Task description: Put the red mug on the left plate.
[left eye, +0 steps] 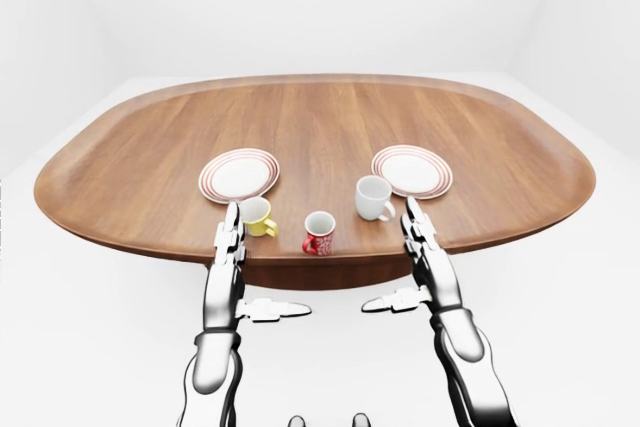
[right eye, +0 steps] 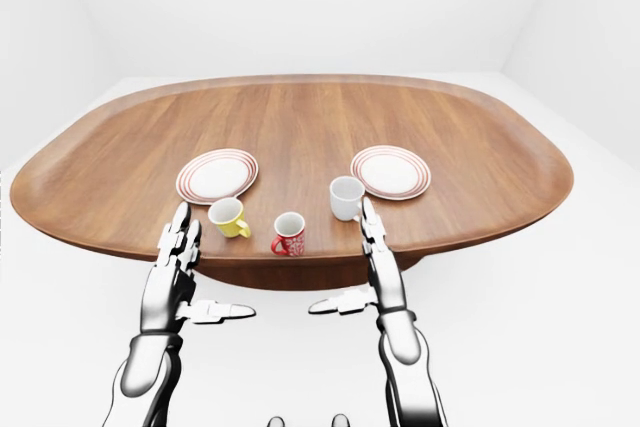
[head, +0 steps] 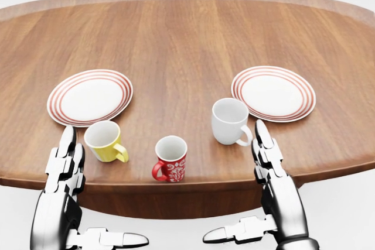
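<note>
The red mug point(head: 171, 159), patterned in white with its handle to the left, stands upright near the table's bottom edge in the head view. Up and to its left lies the left plate point(head: 90, 98), white with red rings. My left hand point(head: 104, 187) is open at the lower left, fingers point(head: 64, 156) pointing up beside the yellow mug, thumb out to the right below the table edge. My right hand point(head: 234, 182) is open likewise at the lower right, its fingers point(head: 266, 150) just to the right of the white mug. Neither hand touches the red mug.
A yellow mug point(head: 104, 141) stands left of the red mug, below the left plate. A white mug point(head: 229, 121) stands to its right, beside the right plate point(head: 273, 93). The oval wooden table point(head: 187, 33) stretches far upward; the floor around it is white.
</note>
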`<state>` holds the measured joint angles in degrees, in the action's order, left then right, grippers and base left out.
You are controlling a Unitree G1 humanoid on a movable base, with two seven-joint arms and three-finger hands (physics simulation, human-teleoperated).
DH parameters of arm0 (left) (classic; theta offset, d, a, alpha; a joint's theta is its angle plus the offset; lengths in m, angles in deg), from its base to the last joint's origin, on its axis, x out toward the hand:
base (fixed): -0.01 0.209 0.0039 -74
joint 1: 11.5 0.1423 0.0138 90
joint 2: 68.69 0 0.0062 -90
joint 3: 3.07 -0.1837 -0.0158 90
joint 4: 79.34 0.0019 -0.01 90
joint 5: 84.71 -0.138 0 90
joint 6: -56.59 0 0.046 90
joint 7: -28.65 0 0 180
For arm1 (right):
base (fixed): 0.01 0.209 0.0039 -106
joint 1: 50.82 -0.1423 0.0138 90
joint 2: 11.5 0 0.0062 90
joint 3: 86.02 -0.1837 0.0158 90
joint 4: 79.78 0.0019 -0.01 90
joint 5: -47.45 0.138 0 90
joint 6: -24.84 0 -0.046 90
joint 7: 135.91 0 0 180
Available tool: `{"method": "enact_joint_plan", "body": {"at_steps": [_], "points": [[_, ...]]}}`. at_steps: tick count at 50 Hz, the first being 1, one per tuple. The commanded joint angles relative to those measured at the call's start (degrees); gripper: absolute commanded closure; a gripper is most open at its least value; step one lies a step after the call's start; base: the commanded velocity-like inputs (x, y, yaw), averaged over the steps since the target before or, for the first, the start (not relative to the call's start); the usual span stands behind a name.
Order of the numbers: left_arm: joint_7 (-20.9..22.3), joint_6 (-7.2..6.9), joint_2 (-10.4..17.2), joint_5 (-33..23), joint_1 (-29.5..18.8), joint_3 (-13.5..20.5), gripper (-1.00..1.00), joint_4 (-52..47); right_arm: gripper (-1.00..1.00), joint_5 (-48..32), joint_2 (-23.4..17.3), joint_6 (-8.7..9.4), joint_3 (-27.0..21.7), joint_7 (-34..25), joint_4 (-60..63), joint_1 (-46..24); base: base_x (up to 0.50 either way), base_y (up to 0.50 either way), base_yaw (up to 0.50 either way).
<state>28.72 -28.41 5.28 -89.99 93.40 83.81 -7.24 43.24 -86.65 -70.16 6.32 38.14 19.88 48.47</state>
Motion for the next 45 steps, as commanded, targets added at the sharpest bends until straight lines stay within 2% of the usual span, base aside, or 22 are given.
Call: {"method": "enact_joint_plan", "body": {"at_steps": [1, 45], "points": [[0.03, 0.00, 0.39, -0.07, 0.16, -0.02, -1.00, 0.05, -1.00, -0.27, 0.52, 0.00, -0.16, 0.14, -1.16, -1.45, 0.18, 0.50, 0.00], [0.46, 0.00, 0.47, -0.02, 0.32, -0.22, -1.00, 0.18, -1.00, -0.62, 0.50, 0.00, 0.30, -0.31, -0.95, -0.98, 0.18, 0.50, 0.00]]}}
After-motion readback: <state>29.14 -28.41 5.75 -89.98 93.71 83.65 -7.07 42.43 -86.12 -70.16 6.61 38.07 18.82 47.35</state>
